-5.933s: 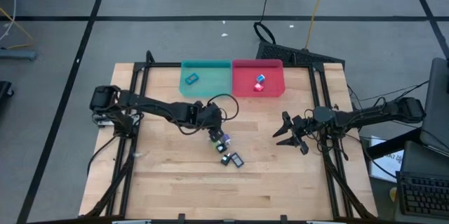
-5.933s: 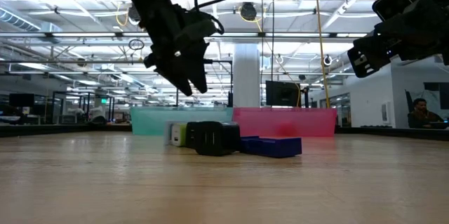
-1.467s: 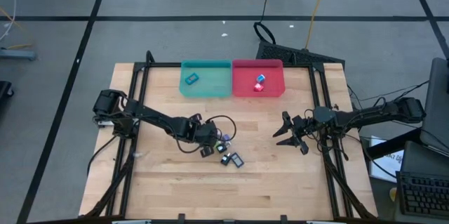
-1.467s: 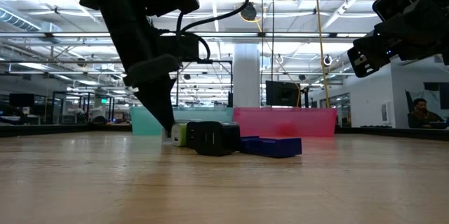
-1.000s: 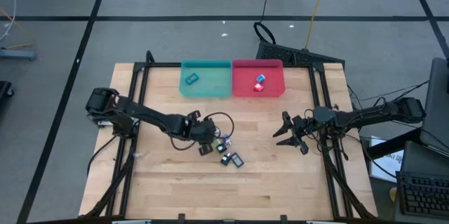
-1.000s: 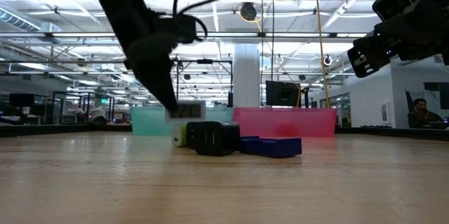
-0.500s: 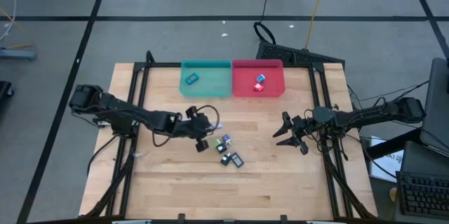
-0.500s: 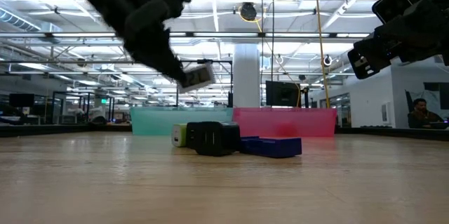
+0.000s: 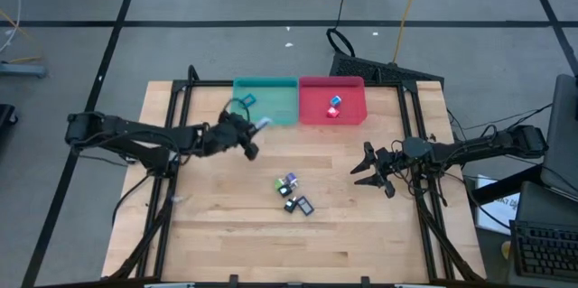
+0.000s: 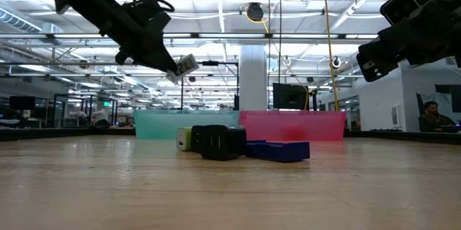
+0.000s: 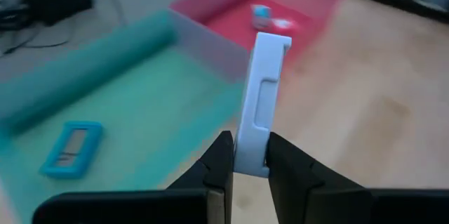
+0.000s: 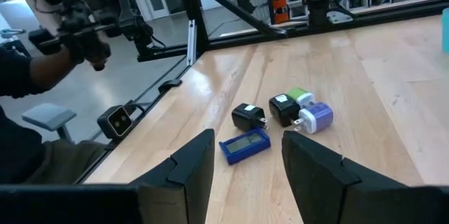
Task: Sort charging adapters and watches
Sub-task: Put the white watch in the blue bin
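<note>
Green bin [image 9: 271, 112]: one teal watch [image 9: 246, 101] | red bin [image 9: 348, 113]: two adapters [image 9: 333, 107] | left gripper [image 11: 242, 161], beside green bin, pinching pale flat watch [image 11: 261, 104] | right gripper [image 9: 366, 172] slightly parted, empty

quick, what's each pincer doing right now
Left pincer: closed on a whitish flat watch piece, raised near the teal bin.
Right pincer: open, empty, waiting at the table's right side.

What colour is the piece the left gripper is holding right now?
White: the piece pinched in the left gripper shows best in the left wrist view.
</note>
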